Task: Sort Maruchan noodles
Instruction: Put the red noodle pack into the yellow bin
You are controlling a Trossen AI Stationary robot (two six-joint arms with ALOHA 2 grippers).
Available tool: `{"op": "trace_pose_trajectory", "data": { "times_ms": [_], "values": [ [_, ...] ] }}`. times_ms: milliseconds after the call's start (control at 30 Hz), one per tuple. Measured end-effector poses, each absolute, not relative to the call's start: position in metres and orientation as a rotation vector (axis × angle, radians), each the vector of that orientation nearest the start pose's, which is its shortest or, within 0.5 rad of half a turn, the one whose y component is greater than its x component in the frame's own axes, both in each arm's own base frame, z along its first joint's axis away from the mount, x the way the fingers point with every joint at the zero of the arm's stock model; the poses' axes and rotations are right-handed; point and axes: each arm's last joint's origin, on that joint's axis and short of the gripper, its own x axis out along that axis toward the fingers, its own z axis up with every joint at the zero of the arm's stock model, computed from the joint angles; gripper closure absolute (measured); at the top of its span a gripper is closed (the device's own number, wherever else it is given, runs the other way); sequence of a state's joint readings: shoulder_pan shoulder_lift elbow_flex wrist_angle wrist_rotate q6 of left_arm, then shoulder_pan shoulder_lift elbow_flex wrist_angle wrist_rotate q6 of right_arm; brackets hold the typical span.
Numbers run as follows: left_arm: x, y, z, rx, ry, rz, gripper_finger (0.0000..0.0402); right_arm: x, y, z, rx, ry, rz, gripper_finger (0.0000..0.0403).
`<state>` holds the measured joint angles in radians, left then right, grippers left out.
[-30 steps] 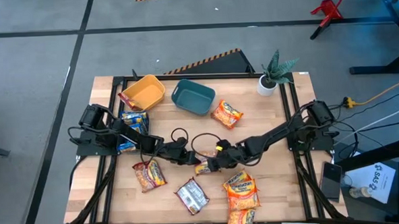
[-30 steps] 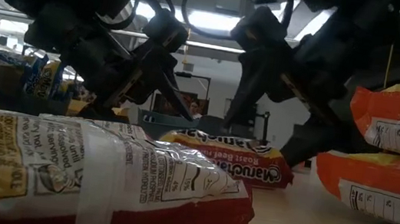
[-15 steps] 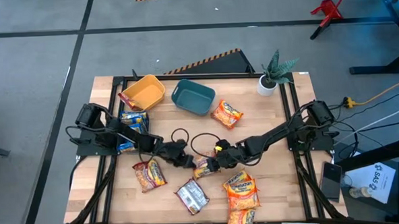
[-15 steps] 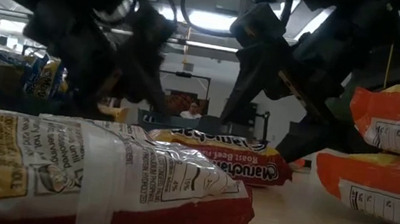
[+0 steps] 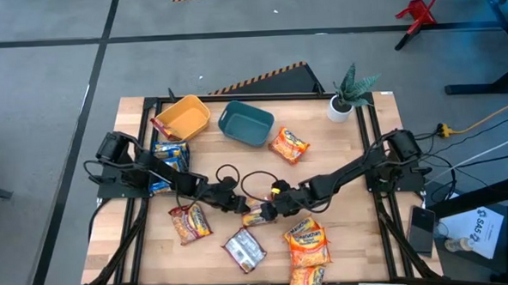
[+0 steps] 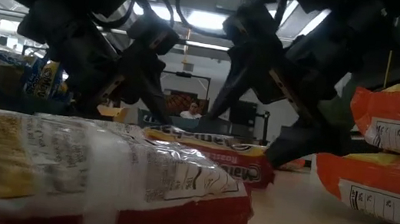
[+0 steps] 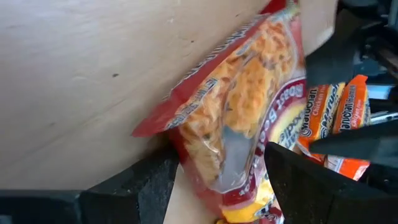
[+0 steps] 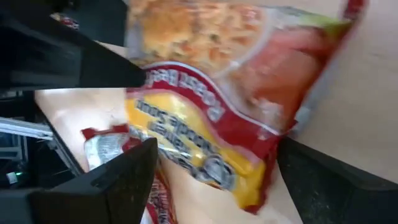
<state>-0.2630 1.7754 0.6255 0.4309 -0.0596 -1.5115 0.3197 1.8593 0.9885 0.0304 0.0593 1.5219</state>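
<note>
Sorting barely begun: both tools, left (image 5: 242, 207) and right (image 5: 266, 212), jaws wide, straddle one red packet (image 5: 255, 215) mid-counter, neither gripping it. Other packets (image 5: 306, 243) lie scattered; yellow bin (image 5: 184, 117) and teal bin (image 5: 245, 124) look empty

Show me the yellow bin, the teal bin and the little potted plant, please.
yellow bin (image 5: 187, 116): high view, on its inner floor.
teal bin (image 5: 245, 124): high view, on its inner floor.
potted plant (image 5: 340, 109): high view, on its white pot.
</note>
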Motion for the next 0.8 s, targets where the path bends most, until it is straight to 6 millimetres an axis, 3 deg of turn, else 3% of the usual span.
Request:
{"op": "trace_pose_trajectory", "data": {
  "times_ms": [500,800],
  "values": [
    [0.294,-0.074,0.108,-1.302,0.651,0.313,0.0165,0.351,0.115,0.132,1.271,0.801,-0.365,0.0088],
    [0.304,-0.068,0.122,-1.425,0.562,0.170,0.0181,0.354,0.112,0.134,1.216,0.793,-0.301,0.0088]
  ]
}}
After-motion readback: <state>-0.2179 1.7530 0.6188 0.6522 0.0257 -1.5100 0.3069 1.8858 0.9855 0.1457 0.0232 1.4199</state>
